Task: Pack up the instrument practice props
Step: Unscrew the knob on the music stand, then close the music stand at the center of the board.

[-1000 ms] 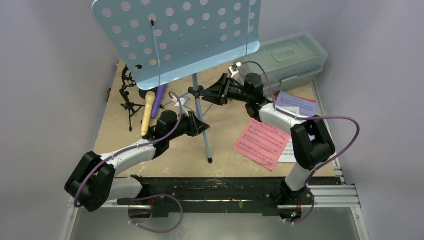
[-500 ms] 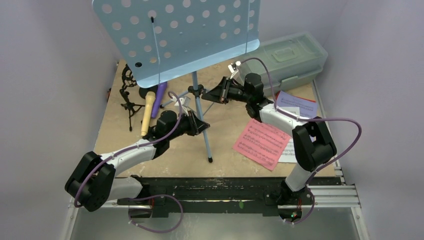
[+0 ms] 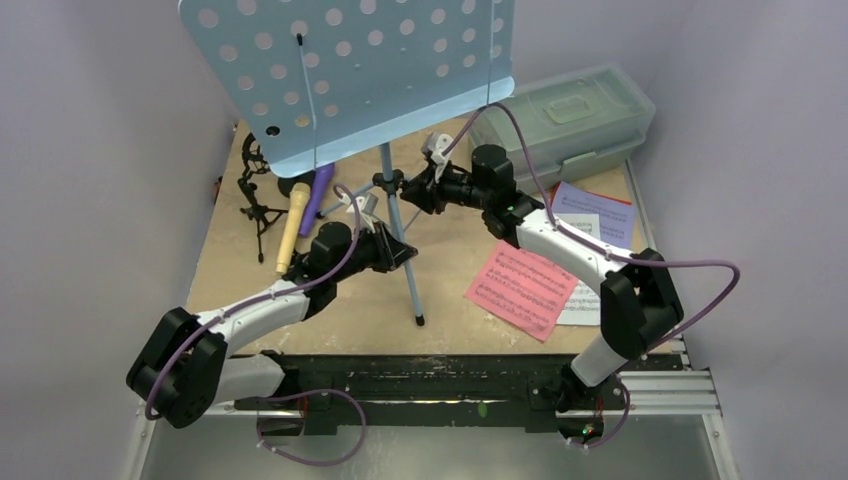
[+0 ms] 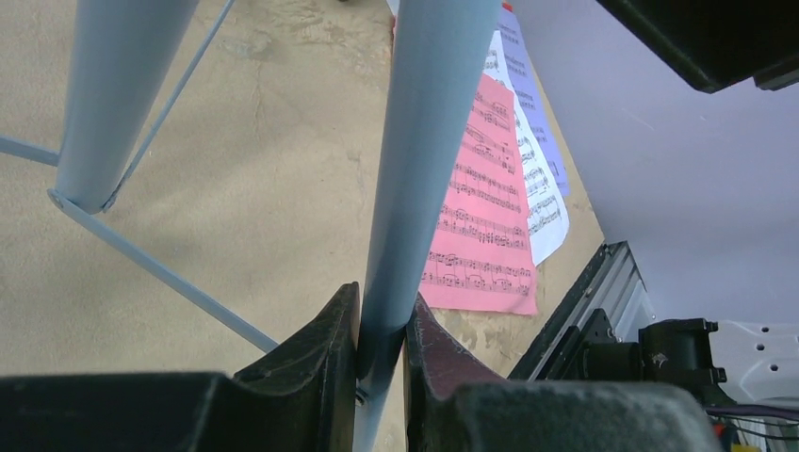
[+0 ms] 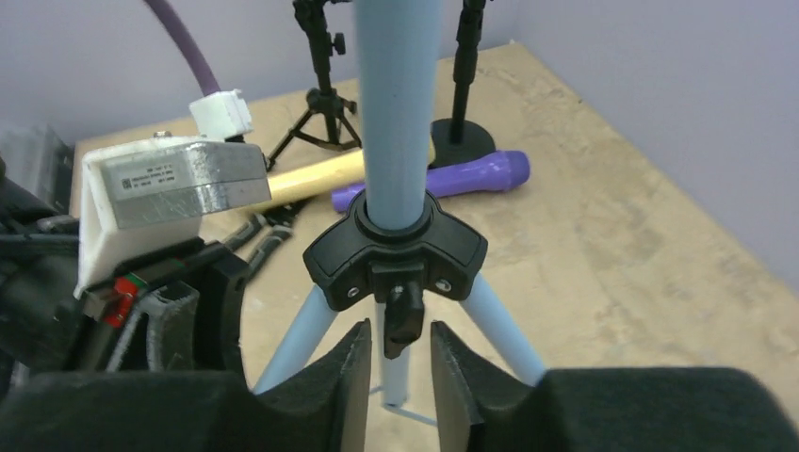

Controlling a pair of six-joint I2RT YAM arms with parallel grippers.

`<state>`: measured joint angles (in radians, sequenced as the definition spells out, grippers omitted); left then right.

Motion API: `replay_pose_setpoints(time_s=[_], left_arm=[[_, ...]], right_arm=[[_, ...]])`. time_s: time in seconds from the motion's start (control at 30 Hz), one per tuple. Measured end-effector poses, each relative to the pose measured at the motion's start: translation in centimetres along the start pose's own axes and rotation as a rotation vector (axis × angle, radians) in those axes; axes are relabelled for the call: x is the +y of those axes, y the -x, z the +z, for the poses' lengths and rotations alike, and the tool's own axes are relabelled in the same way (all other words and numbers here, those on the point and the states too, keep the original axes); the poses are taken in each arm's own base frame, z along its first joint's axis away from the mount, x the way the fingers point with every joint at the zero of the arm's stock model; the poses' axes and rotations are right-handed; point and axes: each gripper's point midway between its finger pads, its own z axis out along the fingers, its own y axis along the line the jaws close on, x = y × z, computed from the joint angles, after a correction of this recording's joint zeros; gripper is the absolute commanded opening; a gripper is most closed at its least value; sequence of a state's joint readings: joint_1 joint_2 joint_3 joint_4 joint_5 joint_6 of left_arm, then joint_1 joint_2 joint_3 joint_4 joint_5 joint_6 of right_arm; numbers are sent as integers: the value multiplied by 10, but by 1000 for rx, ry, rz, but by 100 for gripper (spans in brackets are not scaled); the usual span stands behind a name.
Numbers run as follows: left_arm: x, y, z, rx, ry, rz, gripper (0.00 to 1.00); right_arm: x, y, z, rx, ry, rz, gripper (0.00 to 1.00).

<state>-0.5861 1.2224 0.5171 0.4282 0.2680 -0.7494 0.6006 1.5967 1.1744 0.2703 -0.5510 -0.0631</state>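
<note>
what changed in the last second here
The right gripper turned in place at the music stand, its jaws now either side of the black knob; the stand nudged left. The left gripper stays clamped on a stand leg; sheets unmoved.

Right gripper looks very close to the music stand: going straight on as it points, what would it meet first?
Most likely the small black knob on the black hub of the music stand, which sits between the right gripper's parted fingers. Exact depth is unclear.

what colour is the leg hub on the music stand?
The hub is black, on a pale-blue pole. Clearest in the right wrist view.
</note>
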Motion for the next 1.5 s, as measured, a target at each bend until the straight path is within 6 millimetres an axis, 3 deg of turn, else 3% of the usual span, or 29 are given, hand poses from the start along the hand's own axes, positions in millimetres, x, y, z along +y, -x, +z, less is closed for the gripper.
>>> replay_pose_setpoints(time_s=[0.1, 0.23, 0.37, 0.57, 0.67, 0.83, 0.97, 1.17, 1.37, 1.5], left_arm=[[2, -2, -2, 7, 8, -2, 30], [0, -4, -7, 18, 22, -52, 49], [-11, 5, -15, -10, -3, -49, 56], [-16, 9, -25, -26, -4, -12, 56], [-16, 13, -30, -39, -1, 29, 57], [-14, 22, -39, -113, 3, 121, 66], [-3, 23, -43, -167, 37, 193, 71], [2, 35, -37, -232, 63, 255, 71], [19, 27, -14, -196, 112, 261, 60], [24, 24, -3, -176, 133, 253, 47]], right_arm=[[0, 2, 2, 7, -10, -83, 68], [-4, 4, -6, 13, -45, -133, 79], [-1, 2, -31, 16, -35, -141, 81], [-2, 0, -69, -7, 37, -235, 85], [0, -11, -68, 4, 95, -344, 86], [-15, -44, -41, 50, 149, -460, 86], [-41, -65, -12, 90, 147, -478, 84], [-63, -61, 10, 81, 125, -504, 75], [-65, -64, 14, 76, 123, -512, 58], [-65, -68, 15, 79, 132, -518, 36]])
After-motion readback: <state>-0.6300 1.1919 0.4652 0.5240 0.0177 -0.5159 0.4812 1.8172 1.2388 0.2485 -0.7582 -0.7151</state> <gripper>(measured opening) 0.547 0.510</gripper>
